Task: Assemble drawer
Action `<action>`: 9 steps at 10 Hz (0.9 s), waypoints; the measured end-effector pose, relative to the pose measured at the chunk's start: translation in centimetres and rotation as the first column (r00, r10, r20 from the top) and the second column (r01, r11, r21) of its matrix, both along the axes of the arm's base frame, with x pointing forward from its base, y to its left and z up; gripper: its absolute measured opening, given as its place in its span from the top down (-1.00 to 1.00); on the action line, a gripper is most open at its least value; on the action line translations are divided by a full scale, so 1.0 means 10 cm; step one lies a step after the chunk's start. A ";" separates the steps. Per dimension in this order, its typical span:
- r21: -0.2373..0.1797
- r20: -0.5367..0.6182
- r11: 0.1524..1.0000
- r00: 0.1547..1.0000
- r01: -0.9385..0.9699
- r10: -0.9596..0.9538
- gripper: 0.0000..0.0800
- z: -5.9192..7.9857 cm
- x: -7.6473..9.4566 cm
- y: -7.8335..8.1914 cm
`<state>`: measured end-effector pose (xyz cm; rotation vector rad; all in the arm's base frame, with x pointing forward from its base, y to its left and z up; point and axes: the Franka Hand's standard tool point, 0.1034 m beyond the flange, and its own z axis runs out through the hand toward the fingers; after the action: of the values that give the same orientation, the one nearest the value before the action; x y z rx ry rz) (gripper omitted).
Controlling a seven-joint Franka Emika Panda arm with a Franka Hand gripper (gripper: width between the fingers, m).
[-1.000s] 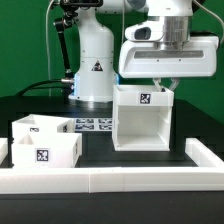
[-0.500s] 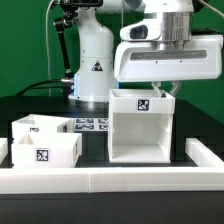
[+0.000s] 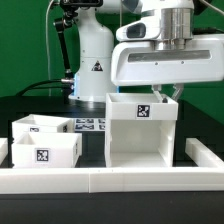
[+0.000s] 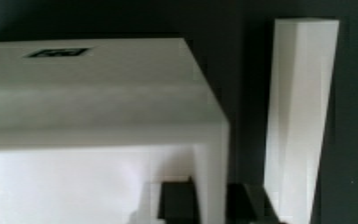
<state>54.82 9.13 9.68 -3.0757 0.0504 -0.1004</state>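
The drawer's parts are sitting on the black tabletop (image 3: 92, 150), all of matte white plastic with flat faces and crisp square edges. The housing (image 3: 143, 135), a large cube-like box open at the top, is standing right of centre in the exterior frame, showing a black-and-white square tag (image 3: 146, 111) on the upper part of its front face. The two small box trays are resting side by side at the exterior view's left, well apart from the housing: the rear tray (image 3: 45, 123) is showing its hollow inside, and the front tray (image 3: 42, 152) is carrying a tag on its face. The marker board (image 3: 90, 125) is lying flat between the trays and the housing, and a long low white rail (image 3: 110, 180) is running across the bottom of the frame. The end effector (image 3: 166, 96) is reaching down at the housing's upper right rear edge. In the wrist view its dark fingers (image 4: 172, 205) are pinching a thin wall of the housing (image 4: 87, 110). Compared with half a second ago, the housing is sitting lower and wider in the exterior frame, shifted toward the rail, and the end effector is sitting lower with it, while the trays are lying as before.
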 end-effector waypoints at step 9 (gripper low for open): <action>0.025 -0.013 0.955 0.956 0.295 -0.294 0.90 0.00 0.05 0.08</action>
<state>55.34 9.89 9.70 -3.0173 0.5072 -0.0982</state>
